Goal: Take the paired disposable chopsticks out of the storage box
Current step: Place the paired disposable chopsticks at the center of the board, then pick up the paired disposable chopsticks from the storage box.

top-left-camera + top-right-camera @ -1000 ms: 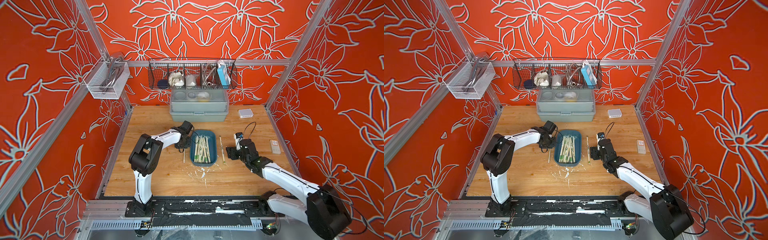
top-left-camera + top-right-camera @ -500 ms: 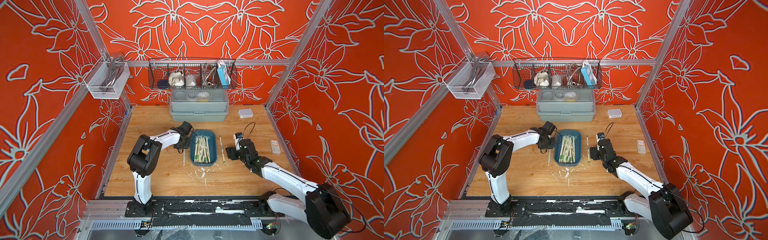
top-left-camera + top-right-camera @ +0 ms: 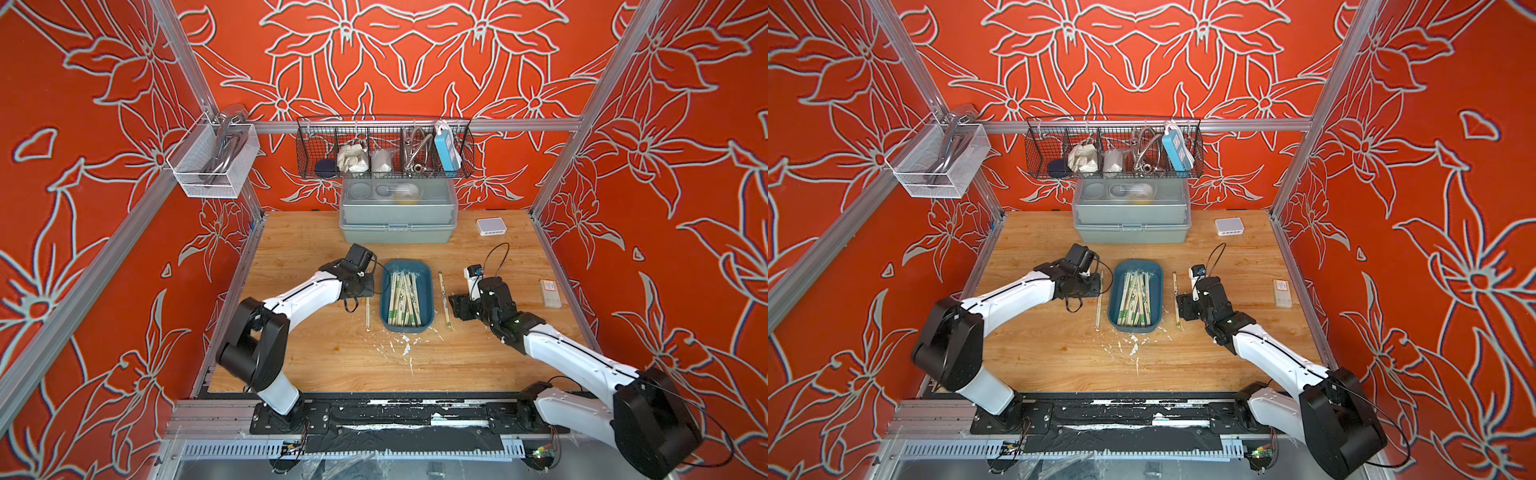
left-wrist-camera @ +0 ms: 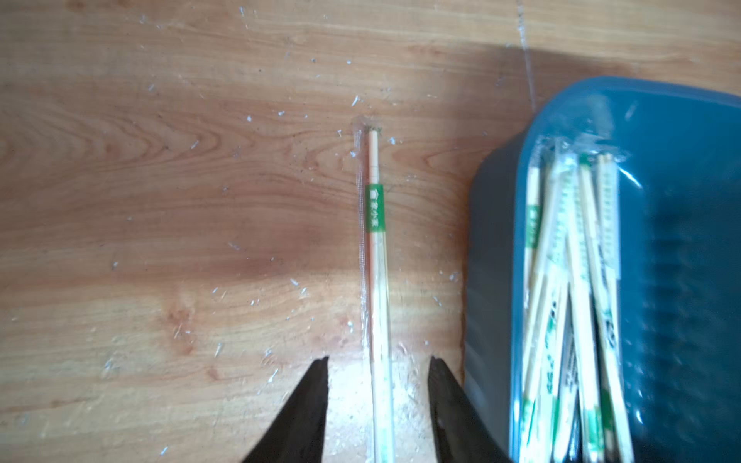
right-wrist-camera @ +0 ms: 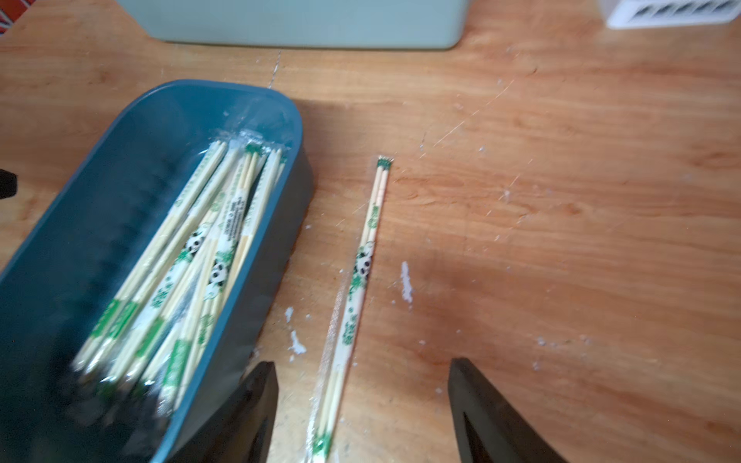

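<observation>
The left fingers [image 4: 308,405] stood parted, gripping nothing. A green-banded pair [image 4: 376,248] lay flat on the desk [image 4: 160,200] between them, just left of the blue storage box [image 4: 491,248], and neither finger touched it. The right fingers [image 5: 252,417] gaped wider, also empty, over a panda-printed pair [image 5: 363,264] lying just right of the box. To my eye each pair was laid lengthwise beside the box, clear of its wall. Most of the paired disposable chopsticks [image 3: 402,297] sat heaped inside the box.
</observation>
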`<action>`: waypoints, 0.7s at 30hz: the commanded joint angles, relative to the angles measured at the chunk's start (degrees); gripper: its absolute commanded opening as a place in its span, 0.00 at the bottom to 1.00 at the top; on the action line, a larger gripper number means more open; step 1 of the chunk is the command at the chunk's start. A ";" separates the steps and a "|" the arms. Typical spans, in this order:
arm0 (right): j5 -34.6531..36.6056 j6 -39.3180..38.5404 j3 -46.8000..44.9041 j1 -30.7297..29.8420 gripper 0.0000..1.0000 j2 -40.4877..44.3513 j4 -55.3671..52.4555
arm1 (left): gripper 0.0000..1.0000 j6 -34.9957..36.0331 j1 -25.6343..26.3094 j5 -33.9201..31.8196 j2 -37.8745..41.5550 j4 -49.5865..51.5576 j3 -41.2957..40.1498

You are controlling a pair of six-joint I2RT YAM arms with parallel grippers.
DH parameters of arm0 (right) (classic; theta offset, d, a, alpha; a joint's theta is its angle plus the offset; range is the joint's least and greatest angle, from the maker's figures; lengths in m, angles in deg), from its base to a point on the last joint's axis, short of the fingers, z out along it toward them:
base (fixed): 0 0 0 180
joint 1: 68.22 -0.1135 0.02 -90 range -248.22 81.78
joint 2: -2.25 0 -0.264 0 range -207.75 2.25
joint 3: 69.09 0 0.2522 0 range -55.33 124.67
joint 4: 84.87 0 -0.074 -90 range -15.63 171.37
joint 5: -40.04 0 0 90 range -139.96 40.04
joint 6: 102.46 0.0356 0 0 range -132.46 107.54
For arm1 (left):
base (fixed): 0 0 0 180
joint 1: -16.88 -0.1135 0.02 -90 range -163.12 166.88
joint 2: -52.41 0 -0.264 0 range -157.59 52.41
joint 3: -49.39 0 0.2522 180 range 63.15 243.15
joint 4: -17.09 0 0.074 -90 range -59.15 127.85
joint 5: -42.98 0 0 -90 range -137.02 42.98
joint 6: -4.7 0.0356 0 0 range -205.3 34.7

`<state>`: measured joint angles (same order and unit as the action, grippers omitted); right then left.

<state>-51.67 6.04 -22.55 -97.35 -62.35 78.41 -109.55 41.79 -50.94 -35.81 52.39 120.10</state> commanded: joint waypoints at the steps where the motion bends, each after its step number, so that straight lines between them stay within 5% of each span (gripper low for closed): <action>1: -5.51 -0.08 8.79 -2.65 0.65 -1.06 -7.32 | 0.43 3.52 -0.30 2.54 8.86 -9.63 -8.38; 8: -3.94 3.82 25.06 -9.50 0.53 -13.02 -21.69 | 0.66 10.21 -0.21 8.65 28.46 -24.00 -27.06; 15: -0.99 5.69 37.36 -12.78 0.46 -24.07 -30.16 | 0.72 16.58 -0.21 14.83 41.99 -29.45 -37.69; 21: 0.03 8.04 45.37 -13.89 0.43 -33.24 -34.03 | 0.76 17.53 -0.21 15.12 44.80 -32.10 -39.72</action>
<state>-53.47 11.77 19.35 -110.61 -92.36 49.14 -94.10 41.73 -36.84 8.10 24.02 80.45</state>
